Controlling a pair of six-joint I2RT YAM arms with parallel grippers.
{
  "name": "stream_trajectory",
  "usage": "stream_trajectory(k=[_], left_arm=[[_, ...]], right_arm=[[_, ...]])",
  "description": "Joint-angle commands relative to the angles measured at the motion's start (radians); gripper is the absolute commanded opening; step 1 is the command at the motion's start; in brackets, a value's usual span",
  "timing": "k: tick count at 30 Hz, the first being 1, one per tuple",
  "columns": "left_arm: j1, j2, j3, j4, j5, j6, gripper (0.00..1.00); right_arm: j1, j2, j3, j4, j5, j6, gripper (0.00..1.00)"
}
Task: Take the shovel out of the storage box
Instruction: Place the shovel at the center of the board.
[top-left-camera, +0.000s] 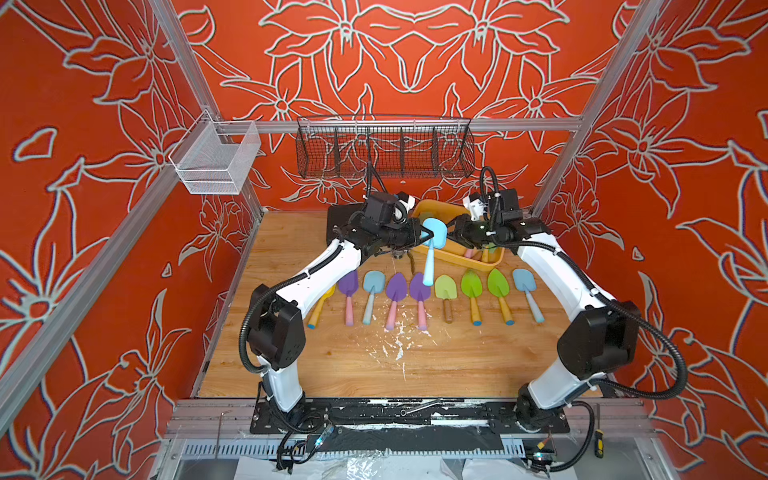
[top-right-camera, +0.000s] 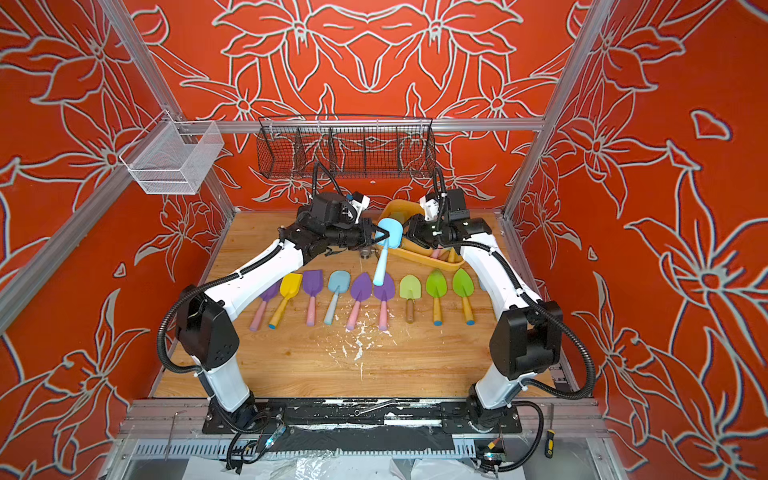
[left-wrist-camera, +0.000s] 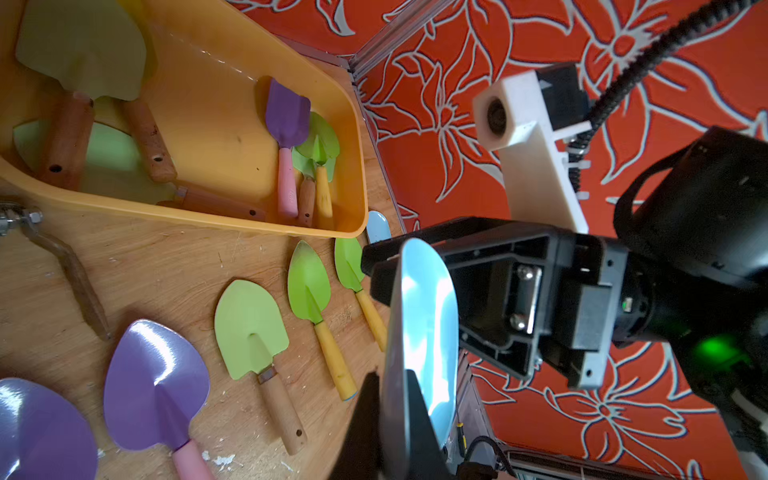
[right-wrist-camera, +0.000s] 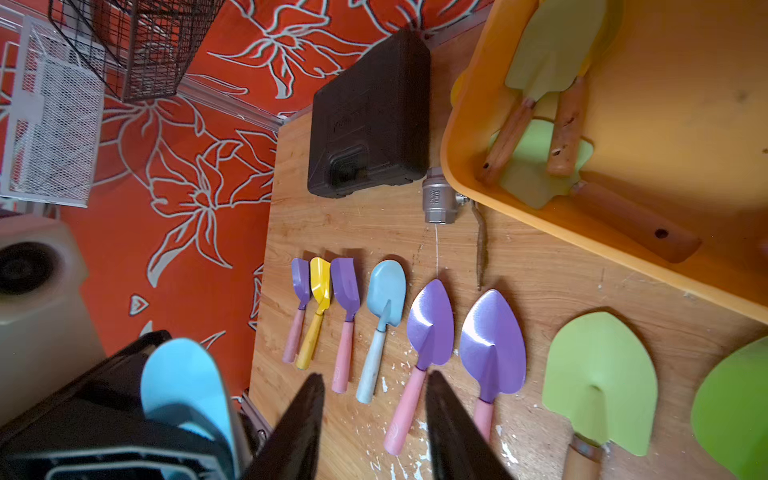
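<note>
We judge the lift itself done. The pale blue shovel (top-left-camera: 435, 233) is clear of the box (top-left-camera: 465, 260) and hangs in the air just in front of the box's near wall, between the two arms. The left end effector (top-left-camera: 424, 237) is clamped on the side of its blade. The left wrist view shows the blade (left-wrist-camera: 424, 324) pinched between the dark fingers (left-wrist-camera: 365, 419).

The right end effector (right-wrist-camera: 374, 376) sits just beside the blade on the other side. Its jaws are apart with nothing between them, so it carries no part of the load.

What remains, as we read it, is to bring the shovel down onto the table (top-left-camera: 353, 365). A row of other shovels (top-left-camera: 419, 291) lies there, blades toward the box and handles toward the near edge. More shovels (left-wrist-camera: 287, 120) lie inside the box, so further removals may follow.

The held shovel's long axis is steep. The blade is uppermost, and the handle hangs below it toward the row. In both top views the handle's free end shows over a purple blade in that row, but it looks raised off the table and not resting on it. We cannot tell how far off upright the axis leans.
</note>
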Motion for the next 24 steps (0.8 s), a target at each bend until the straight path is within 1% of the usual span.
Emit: stream_trajectory(k=[1,4,6,9,15,17,21,22,24], left_arm=[[-0.003,-0.028,0.01,-0.006,0.013,0.02,0.0],[0.001,-0.025,0.013,-0.021,0.016,0.029,0.0],[0.003,-0.022,0.013,-0.018,0.02,0.026,0.0],[0.003,-0.012,0.032,-0.024,0.033,0.026,0.0],[0.003,-0.004,0.047,-0.025,0.054,0.027,0.0],[0.003,-0.005,0.044,-0.022,0.059,0.027,0.0],[0.003,-0.005,0.044,-0.025,0.067,0.029,0.0],[0.002,-0.006,0.042,-0.025,0.069,0.03,0.0],[0.002,-0.004,0.041,-0.018,0.074,0.024,0.0]], right_arm=[[-0.016,-0.063,-0.023,-0.015,0.046,0.011,0.54],[-0.047,-0.125,-0.072,0.026,0.085,0.037,0.61],[-0.055,-0.161,-0.099,0.082,0.061,0.044,0.63],[-0.05,-0.167,-0.137,0.167,-0.047,0.054,0.61],[-0.016,-0.179,-0.199,0.261,-0.097,0.054,0.58],[-0.008,-0.163,-0.202,0.253,-0.105,0.043,0.53],[0.004,-0.159,-0.228,0.313,-0.125,0.062,0.46],[0.01,-0.157,-0.226,0.309,-0.125,0.057,0.43],[0.011,-0.149,-0.225,0.303,-0.134,0.053,0.33]])
